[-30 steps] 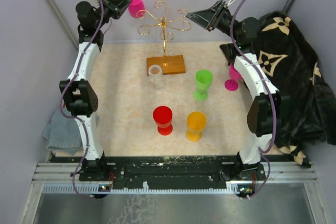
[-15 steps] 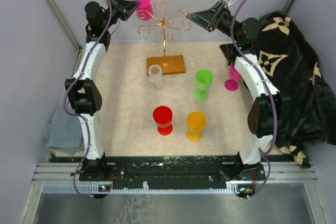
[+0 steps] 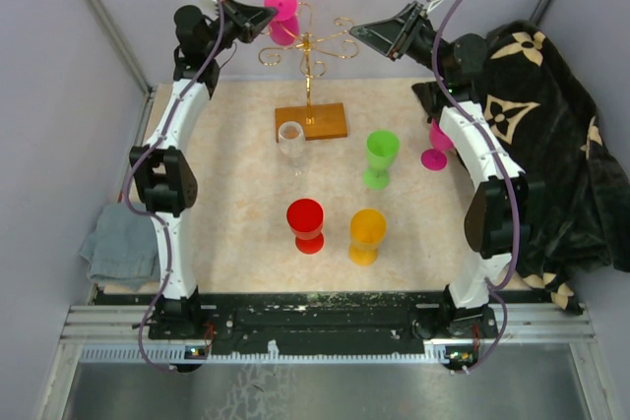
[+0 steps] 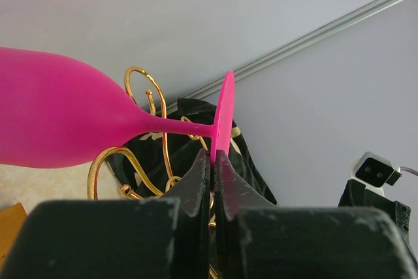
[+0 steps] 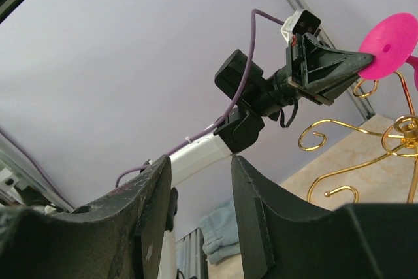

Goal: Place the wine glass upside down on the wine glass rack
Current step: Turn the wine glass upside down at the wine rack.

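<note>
Pale lilac walls close in behind the beige speckled tabletop (image 3: 226,194). My left gripper (image 4: 213,158) is pinching the foot's edge of the bright pink plastic wine glass (image 4: 59,122), held upside down in the air at 10 o'clock of the thin gold wire rack (image 3: 307,46). Whether bowl and scrolls touch, I cannot tell. My right gripper (image 3: 359,29) hangs spread at the rack's 2 o'clock, with open air between.

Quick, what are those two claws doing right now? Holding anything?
Left gripper: closed, pinching the foot of the pink wine glass.
Right gripper: open, holding nothing.
</note>
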You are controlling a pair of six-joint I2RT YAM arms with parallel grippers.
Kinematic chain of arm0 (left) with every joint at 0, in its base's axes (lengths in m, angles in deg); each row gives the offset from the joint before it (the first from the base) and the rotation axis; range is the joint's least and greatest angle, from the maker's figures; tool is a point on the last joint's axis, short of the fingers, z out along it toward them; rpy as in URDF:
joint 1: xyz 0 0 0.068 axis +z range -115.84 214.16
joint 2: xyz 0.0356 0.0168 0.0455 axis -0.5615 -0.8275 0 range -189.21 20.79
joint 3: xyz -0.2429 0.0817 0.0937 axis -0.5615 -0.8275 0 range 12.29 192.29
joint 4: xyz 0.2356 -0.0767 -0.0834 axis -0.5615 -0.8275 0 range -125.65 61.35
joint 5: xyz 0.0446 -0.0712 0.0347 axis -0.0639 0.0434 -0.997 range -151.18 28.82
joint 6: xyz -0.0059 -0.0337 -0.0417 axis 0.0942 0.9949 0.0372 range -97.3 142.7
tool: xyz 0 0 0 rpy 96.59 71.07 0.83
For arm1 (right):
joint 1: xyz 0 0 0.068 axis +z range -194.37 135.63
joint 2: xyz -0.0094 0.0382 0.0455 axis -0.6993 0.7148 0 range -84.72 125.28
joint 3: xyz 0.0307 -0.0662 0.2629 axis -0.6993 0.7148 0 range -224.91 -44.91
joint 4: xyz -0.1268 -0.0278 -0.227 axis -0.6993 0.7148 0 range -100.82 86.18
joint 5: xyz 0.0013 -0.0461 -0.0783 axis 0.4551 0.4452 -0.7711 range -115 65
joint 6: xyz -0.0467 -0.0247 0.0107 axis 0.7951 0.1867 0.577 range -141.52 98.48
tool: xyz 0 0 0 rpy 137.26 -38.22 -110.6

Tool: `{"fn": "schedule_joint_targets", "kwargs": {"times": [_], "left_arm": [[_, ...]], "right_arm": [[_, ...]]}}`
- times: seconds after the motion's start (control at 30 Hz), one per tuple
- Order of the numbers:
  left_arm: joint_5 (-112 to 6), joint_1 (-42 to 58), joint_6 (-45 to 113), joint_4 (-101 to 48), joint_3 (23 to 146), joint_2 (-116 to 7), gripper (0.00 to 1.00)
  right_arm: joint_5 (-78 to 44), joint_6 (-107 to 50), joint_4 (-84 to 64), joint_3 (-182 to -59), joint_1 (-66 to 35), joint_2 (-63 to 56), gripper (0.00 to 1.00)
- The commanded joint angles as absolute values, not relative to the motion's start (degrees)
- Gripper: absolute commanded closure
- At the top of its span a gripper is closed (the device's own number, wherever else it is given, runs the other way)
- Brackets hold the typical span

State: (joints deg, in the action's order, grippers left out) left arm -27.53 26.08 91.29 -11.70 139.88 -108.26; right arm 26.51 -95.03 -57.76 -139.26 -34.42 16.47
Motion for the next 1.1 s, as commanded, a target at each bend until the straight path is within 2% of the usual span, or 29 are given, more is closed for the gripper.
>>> {"fn": "schedule_joint_targets", "kwargs": {"times": [0.0, 1.07], "left_arm": [[-27.4, 25.0, 90.2, -10.5, 141.6, -109.3, 1.0], [-28.1, 22.8, 91.9, -7.1, 143.2, -112.3, 1.0]], "right_arm": [[26.1, -94.3, -59.8, -138.4, -34.5, 12.8, 0.58], [26.1, -95.0, -61.8, -135.4, -34.6, 12.3, 0.58]]}}
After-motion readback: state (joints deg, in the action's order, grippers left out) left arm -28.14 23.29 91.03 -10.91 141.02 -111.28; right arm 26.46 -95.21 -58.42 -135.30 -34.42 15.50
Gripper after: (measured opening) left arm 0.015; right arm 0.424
